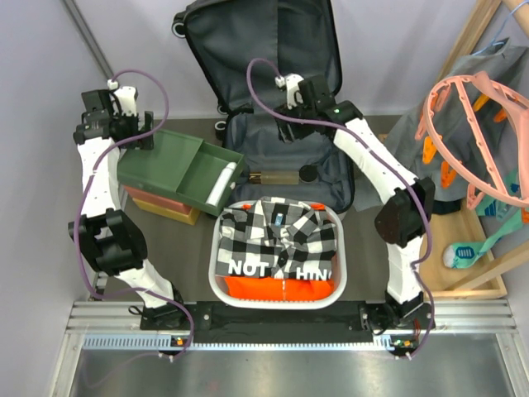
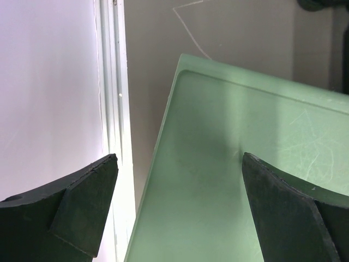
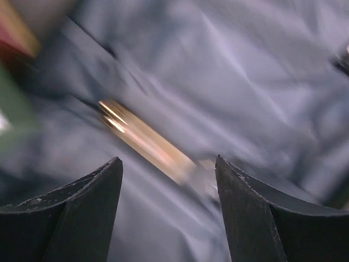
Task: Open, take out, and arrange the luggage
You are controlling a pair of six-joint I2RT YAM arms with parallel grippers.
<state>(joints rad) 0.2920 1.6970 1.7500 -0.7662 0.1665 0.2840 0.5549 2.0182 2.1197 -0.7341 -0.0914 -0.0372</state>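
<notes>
Green plastic fills much of the left wrist view; the left gripper (image 2: 180, 213) hangs over the left end of the green box (image 1: 165, 165), jaws spread wide with nothing between them, a pale wall just to its left; a white tube (image 1: 221, 184) lies in the box's open right-hand compartment; red and yellow boxes (image 1: 155, 202) are stacked beneath it. At the far centre of the table the luggage (image 1: 264, 50) lies open; its lid stands up against the back wall and its other half is flat on the table, dark grey lining showing in both, black wheels (image 1: 180, 22) at the left edge. A brownish tube (image 1: 277, 176) and a black round cap (image 1: 307, 173) rest near the flat half's front edge. The right gripper (image 3: 169, 213) hovers above that lining, fingers parted and holding nothing; its view is blurred, with a golden-brown cylinder lying under the gap. Just in front of the luggage a white basket (image 1: 221, 248) holds a black-and-white checked shirt (image 1: 281, 227) over something orange (image 1: 281, 288). Far right, a wooden tray (image 1: 479, 289) holds a teal shoe (image 1: 463, 253); pink hangers (image 1: 463, 91) hang above it.
</notes>
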